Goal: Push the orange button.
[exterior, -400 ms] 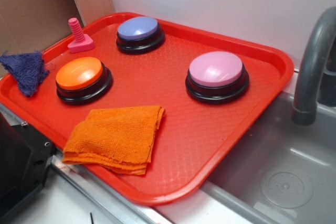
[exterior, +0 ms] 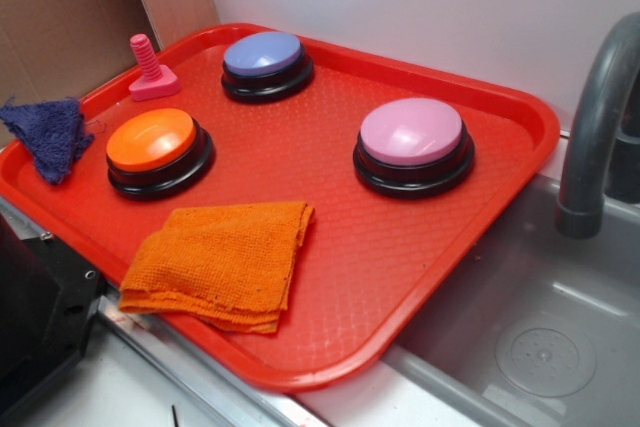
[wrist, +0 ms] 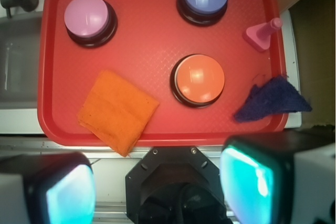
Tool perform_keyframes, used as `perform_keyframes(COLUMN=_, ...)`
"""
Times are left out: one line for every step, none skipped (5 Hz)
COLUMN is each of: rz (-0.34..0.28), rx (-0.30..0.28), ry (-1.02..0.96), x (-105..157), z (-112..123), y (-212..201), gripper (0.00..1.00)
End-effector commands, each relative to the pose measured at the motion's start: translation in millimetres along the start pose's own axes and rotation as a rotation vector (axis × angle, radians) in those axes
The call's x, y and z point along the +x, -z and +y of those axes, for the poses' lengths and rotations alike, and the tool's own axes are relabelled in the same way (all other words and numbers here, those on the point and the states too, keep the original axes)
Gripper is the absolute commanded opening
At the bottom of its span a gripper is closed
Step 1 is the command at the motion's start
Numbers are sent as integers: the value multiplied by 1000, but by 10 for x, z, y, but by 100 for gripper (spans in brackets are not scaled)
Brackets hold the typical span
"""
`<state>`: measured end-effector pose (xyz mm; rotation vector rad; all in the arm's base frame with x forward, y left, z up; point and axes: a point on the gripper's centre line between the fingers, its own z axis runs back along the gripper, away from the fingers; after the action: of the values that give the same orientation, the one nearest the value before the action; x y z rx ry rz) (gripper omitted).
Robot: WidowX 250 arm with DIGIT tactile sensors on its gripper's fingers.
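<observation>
The orange button (exterior: 151,139), a glossy dome on a black round base, sits at the left of the red tray (exterior: 420,247). In the wrist view it (wrist: 200,78) lies near the tray's middle right. My gripper (wrist: 157,190) is open and empty, its two fingers (wrist: 71,192) wide apart at the bottom of the wrist view. It hangs high above the counter edge, short of the tray, with the robot's black base under it. The gripper does not show in the exterior view.
A pink button (exterior: 411,131) and a blue-purple button (exterior: 262,53) stand on the tray. A folded orange cloth (exterior: 222,259) lies at the tray's front. A pink screw toy (exterior: 150,71) and a dark blue rag (exterior: 50,135) are at its left edge. A sink (exterior: 540,337) with a grey faucet (exterior: 590,137) is to the right.
</observation>
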<state>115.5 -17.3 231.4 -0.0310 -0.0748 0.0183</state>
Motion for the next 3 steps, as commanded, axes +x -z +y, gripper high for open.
perform_keyframes(rz=31, rx=0, ry=-145, x=492, z=564, y=463, gripper=100)
perform_keyframes(rz=52, rx=-14, ry=-142, x=570, z=672, y=682, gripper=100)
perform_keyframes(rz=70, rx=-17, ry=-148, x=523, z=721, y=989, gripper=100)
